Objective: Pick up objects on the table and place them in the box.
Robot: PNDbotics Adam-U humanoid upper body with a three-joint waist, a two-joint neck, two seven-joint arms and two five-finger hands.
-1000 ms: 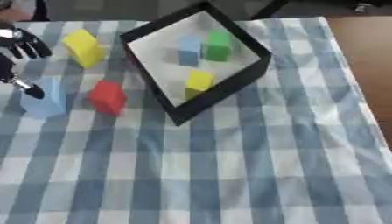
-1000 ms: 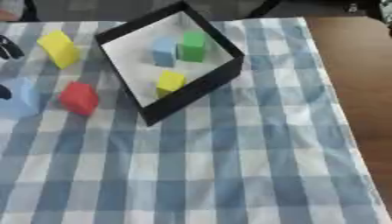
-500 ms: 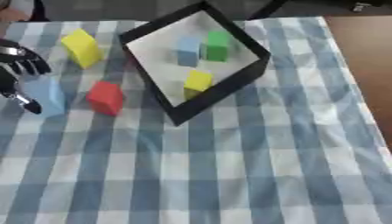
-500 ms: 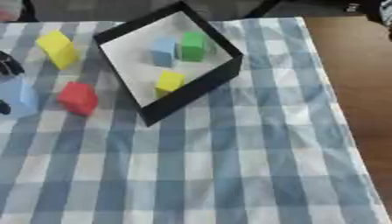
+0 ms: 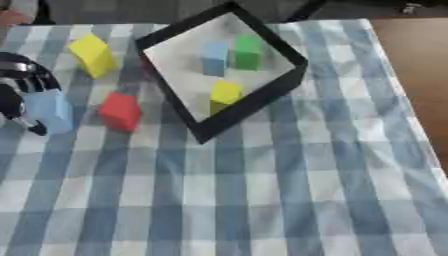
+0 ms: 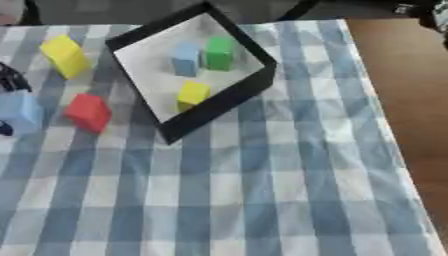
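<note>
Your left hand [image 5: 19, 85] curls its black fingers around the pale blue block [image 5: 50, 111] at the left edge of the checked cloth surface [image 5: 262, 190]. The red cube [image 5: 120, 111] sits just beside it, the yellow block [image 5: 91, 55] farther back. The black-rimmed square box [image 5: 284, 82] holds blue, green and yellow blocks.

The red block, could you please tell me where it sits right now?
The red block sits on the table's left side in the left eye view, between the light blue block and the black box.
</note>
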